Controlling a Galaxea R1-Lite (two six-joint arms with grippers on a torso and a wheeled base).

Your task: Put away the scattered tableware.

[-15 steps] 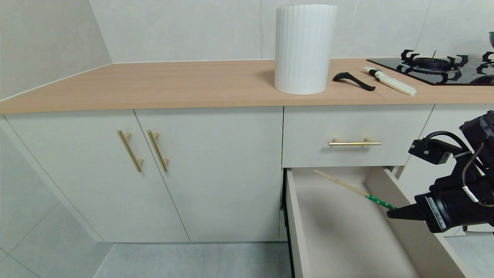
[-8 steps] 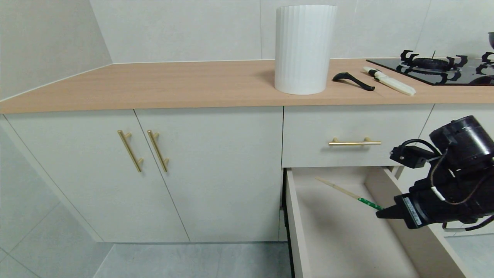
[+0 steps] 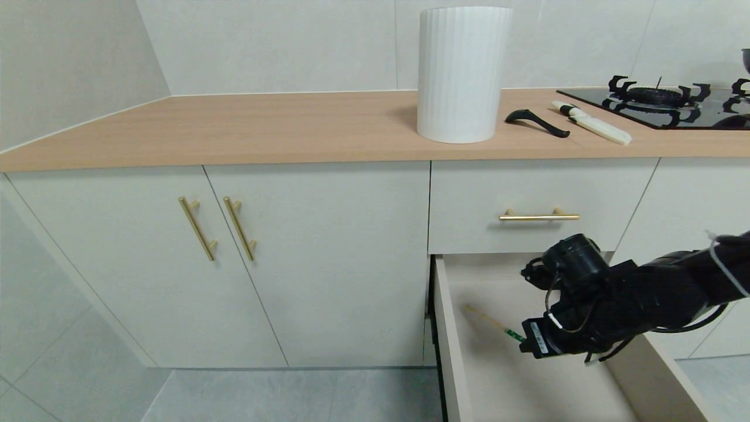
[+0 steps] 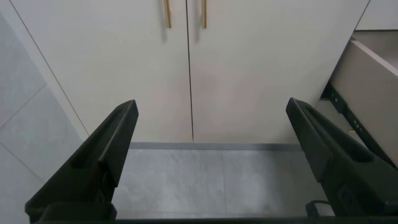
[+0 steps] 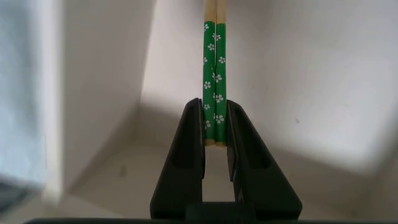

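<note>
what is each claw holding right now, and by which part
The right claw pinches a pair of chopsticks by their green flowered end, over the open drawer. The left claw is open, holding nothing.

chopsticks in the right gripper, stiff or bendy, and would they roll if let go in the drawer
Probably stiff: the chopsticks run straight out from the right gripper, pinched at one end, with no sag. Likely light, being thin sticks. As two loose sticks side by side, they may separate or roll on the smooth floor of the drawer.
</note>
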